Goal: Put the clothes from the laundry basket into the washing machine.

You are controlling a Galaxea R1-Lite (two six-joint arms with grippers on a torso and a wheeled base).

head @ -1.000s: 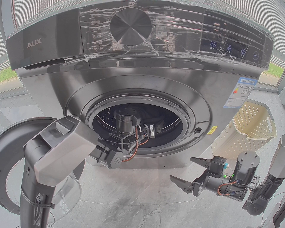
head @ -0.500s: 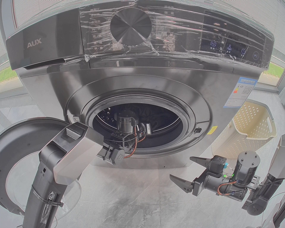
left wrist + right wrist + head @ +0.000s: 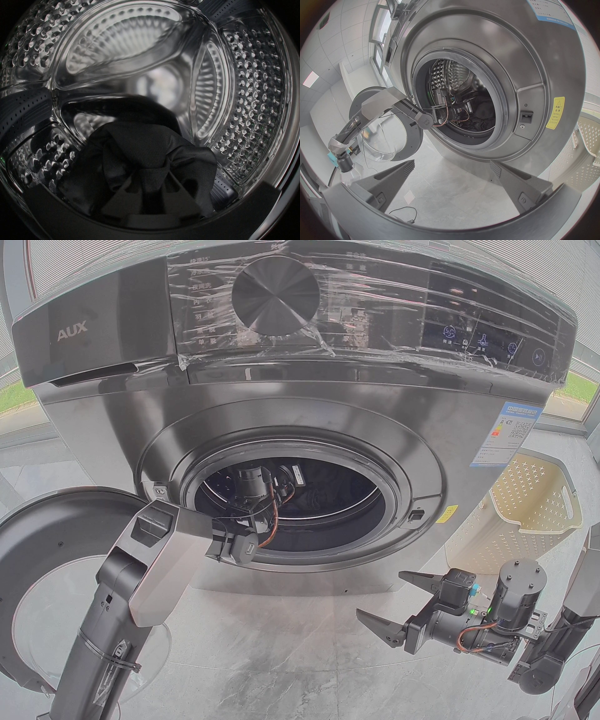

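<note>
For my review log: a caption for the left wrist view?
Dark clothes heaped low inside the washing machine's perforated steel drum.

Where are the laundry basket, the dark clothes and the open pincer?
laundry basket [image 3: 531, 502]: head view, perforated side wall.
dark clothes [image 3: 147, 156]: left wrist view, bunched middle fold.
right pincer [image 3: 381, 594]: head view, midway between its fingertips.

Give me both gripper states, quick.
Left gripper: closed on the black garment.
Right gripper: open, holding nothing.
</note>
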